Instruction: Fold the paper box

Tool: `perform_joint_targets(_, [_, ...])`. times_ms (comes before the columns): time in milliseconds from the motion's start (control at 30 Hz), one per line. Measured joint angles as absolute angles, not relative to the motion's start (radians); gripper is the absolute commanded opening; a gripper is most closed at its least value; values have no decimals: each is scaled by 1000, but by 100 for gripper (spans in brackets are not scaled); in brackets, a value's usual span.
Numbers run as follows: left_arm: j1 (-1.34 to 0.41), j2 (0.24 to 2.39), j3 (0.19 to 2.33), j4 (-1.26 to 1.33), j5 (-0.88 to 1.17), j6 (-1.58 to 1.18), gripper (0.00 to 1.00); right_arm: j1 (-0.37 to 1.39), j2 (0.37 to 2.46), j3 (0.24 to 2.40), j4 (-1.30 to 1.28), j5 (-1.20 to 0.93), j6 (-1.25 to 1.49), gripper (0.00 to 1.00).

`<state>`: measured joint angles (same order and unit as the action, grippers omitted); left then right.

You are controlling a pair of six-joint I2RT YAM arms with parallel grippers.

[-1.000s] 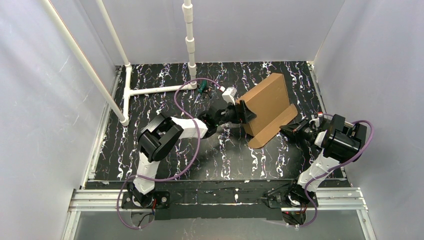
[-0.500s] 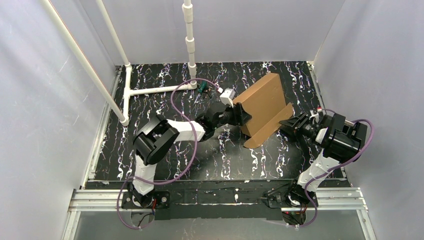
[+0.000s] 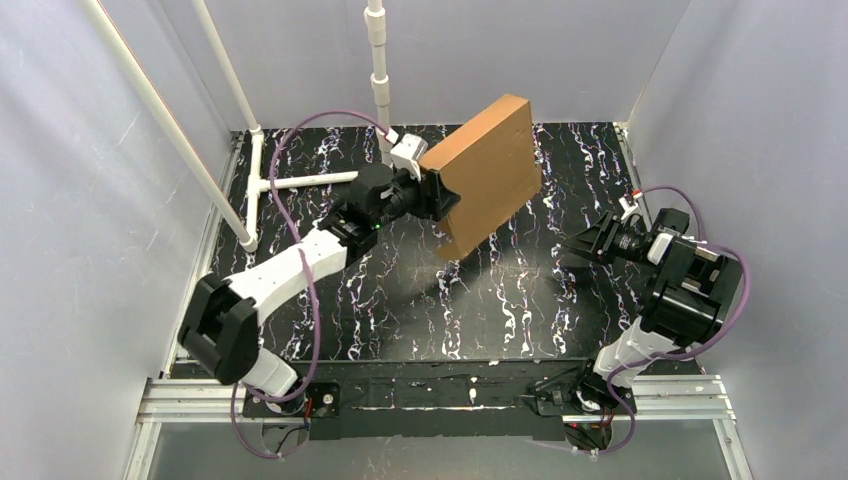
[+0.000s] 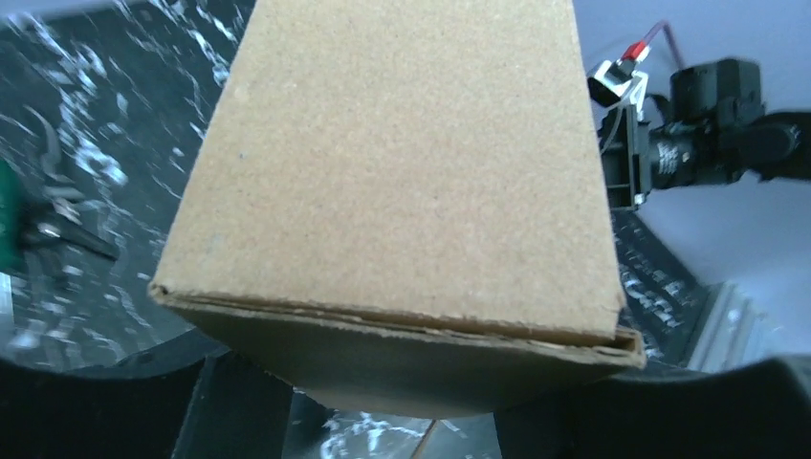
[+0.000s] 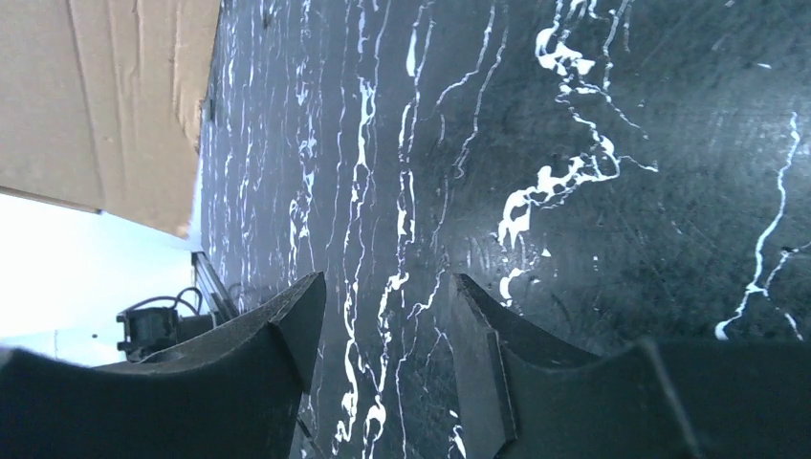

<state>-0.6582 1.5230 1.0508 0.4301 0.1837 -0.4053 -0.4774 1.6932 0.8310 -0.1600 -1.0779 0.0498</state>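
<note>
A brown paper box hangs tilted above the black marbled table, just right of the white upright pipe, pinched at its edge by the left claw, while the right claw, farther right of the pipe, stands spread and empty.

Bright, even light leaves soft shadows on the table; the left wrist view's background is blurred.
</note>
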Motion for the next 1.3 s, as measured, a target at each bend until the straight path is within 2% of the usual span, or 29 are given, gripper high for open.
perform_joint_targets(167, [-707, 1412, 1213, 101, 97, -79, 16, -477, 1643, 889, -321, -1080, -113, 57])
perform_joint_targets(400, [-920, 1353, 1261, -159, -234, 406, 17, -477, 1624, 935, -417, -1078, -215, 57])
perform_joint_targets(667, [-1060, 1463, 1195, -78, -575, 747, 17, -478, 1626, 935, -477, -1078, -258, 56])
perform_joint_targets(833, [-1127, 1537, 1149, -24, -668, 805, 18, -478, 1642, 944, -505, -1081, -282, 55])
perform_joint_targets(1000, [-1175, 1607, 1129, 15, -713, 802, 28, -479, 1689, 977, -561, -1093, -334, 54])
perform_joint_targets(1100, [-1197, 1641, 1119, 22, -735, 785, 46, -479, 1698, 982, -593, -1103, -363, 54])
perform_joint_targets(1300, [-1254, 1686, 1118, 41, -818, 754, 70, -479, 1698, 982, -617, -1110, -388, 54])
